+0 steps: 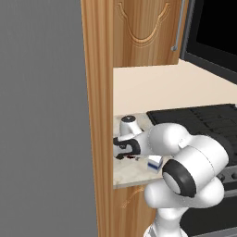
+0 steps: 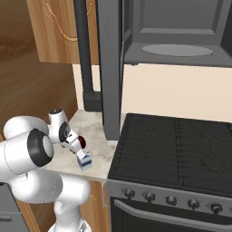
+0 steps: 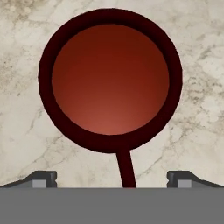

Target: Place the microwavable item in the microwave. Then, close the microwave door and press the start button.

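Note:
The microwavable item [image 3: 110, 78] is a dark red round bowl with a thin stem toward me, sitting on the marble counter [image 3: 197, 109]. My gripper [image 3: 112, 179] hangs just above it, open, its fingertips [image 3: 43, 178] wide apart on either side of the stem with nothing held. From the base views the hand [image 1: 121, 150] points down at the red item [image 1: 130, 158], also visible as the red item [image 2: 82, 142] under the gripper [image 2: 77, 146]. Above, the microwave [image 2: 172, 31] stands open with its pale turntable [image 2: 176, 50]. The microwave door [image 2: 110, 68] is swung out over the counter.
A white-and-blue milk carton [image 2: 84, 161] stands right beside the red item, close to the counter's front edge. The black stove [image 2: 181, 149] with front knobs lies to the right. A wooden cabinet side [image 1: 99, 115] walls the counter on the left.

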Controlling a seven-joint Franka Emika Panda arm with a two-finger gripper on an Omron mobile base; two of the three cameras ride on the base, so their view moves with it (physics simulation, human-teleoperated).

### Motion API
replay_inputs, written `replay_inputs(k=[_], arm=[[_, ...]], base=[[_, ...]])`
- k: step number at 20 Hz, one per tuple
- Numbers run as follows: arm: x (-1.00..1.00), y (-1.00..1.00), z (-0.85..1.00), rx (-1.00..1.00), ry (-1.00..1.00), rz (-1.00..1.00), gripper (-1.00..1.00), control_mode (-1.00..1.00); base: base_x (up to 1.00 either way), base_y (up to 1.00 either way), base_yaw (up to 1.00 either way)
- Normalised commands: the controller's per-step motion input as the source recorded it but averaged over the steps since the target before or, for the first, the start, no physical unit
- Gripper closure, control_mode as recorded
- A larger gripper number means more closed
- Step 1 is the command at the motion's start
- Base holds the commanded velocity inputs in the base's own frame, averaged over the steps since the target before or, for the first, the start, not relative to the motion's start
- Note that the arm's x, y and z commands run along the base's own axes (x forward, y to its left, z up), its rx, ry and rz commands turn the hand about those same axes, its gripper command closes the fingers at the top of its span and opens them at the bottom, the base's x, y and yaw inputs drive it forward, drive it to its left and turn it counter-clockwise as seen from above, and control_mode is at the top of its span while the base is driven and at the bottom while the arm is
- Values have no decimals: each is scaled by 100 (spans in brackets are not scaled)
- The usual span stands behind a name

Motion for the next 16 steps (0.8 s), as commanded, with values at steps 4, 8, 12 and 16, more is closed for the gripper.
replay_inputs(k=[4,8,12,16], arm=[[9,0,-11,0,1,0,-100,-100],[2,-2,-3,1,0,0,-100,-100],[0,0,-7,1,0,0,-100,-100],[0,-9,0,0,0,0,-100,-100]], base=[[0,0,0],[0,0,0],[0,0,0],[0,0,0]])
